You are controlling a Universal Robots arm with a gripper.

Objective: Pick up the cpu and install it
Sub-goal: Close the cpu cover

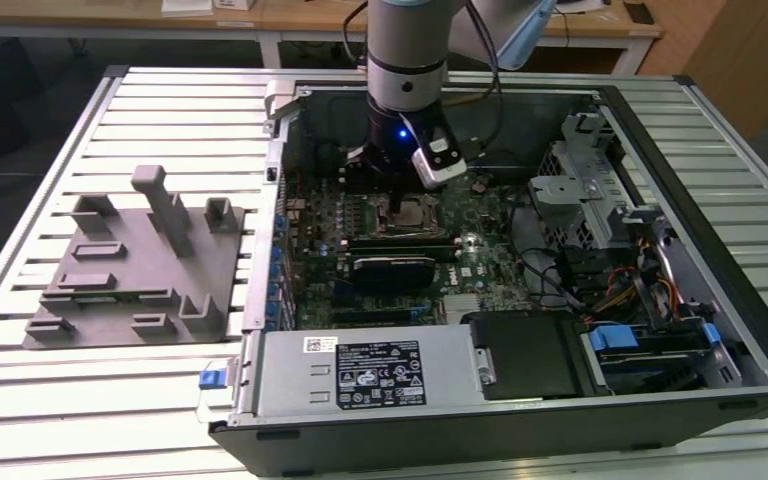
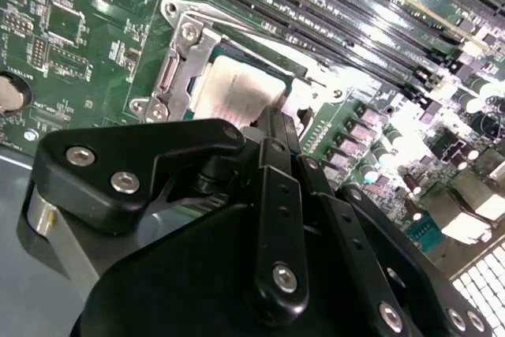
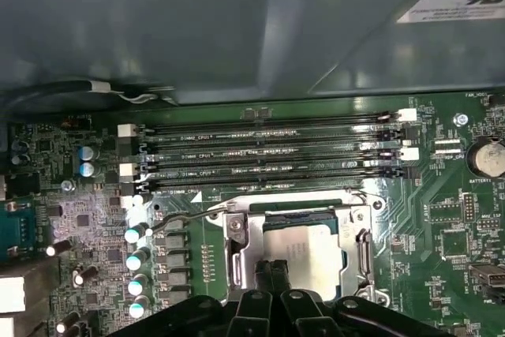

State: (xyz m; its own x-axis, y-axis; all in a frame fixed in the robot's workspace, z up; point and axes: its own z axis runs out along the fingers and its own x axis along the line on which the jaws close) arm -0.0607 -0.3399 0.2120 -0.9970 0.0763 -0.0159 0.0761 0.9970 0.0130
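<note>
Chip [image 3: 312, 254] is found flat in the socket [image 3: 237, 252], at 3 o'clock from the gray fixture [image 1: 131, 270] in the exterior view. Tool [image 3: 272, 267] is seen clenched, empty, over its edge. Chip is judged light, stiff and fragile; opposite edges are preferred for holding.

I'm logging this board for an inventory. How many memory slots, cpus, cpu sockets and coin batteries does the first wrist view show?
memory slots: 4
cpu: 1
socket: 1
coin battery: 1
Total: 7
</note>
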